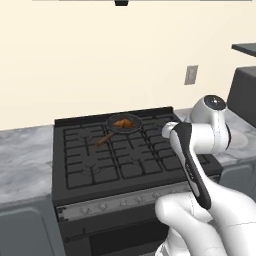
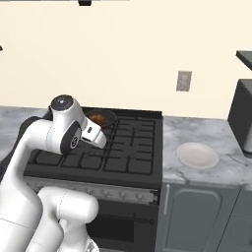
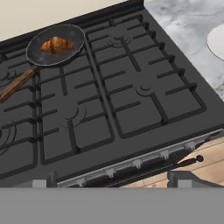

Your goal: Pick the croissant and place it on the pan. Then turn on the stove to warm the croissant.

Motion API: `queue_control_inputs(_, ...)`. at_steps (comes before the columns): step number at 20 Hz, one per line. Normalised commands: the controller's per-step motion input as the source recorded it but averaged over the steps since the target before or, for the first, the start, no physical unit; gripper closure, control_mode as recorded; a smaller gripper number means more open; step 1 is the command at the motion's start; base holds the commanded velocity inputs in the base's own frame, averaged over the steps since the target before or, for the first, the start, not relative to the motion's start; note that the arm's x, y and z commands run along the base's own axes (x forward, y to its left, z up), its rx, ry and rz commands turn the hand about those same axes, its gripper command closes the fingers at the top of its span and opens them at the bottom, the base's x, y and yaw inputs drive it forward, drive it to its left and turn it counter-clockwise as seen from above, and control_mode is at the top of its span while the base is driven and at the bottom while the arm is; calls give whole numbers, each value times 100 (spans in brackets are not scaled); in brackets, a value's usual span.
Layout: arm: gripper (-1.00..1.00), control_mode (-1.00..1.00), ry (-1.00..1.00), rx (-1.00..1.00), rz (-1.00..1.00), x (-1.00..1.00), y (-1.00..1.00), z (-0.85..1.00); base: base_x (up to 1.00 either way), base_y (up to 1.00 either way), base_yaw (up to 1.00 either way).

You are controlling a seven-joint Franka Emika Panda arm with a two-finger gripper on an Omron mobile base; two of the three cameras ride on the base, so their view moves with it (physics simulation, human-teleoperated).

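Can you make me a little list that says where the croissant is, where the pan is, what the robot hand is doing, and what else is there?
croissant: lying in the pan
pan: on a back burner of the stove, wooden handle pointing toward the front
stove: no flame to be seen; knobs along its front strip
gripper: open, holding nothing, above the stove's front edge
plate: white, on the counter right of the stove, nothing on it

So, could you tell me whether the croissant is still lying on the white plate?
No, the croissant lies inside the pan at the back of the stove, while the plate is bare.
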Motion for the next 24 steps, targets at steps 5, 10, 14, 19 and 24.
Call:
queue_control_inputs(5, -100, 100, 0, 0, 0, 0, 0, 0, -23, 36, -20)
queue_control_inputs(10, -100, 100, 0, 0, 0, 0, 0, 0, -41, 39, -24)
queue_control_inputs(14, -100, 100, 0, 0, 0, 0, 0, 0, -40, 40, -25)
queue_control_inputs(19, -100, 100, 0, 0, 0, 0, 0, 0, -19, 43, -23)
queue_control_inputs(24, -100, 100, 0, 0, 0, 0, 0, 0, -10, 44, -22)
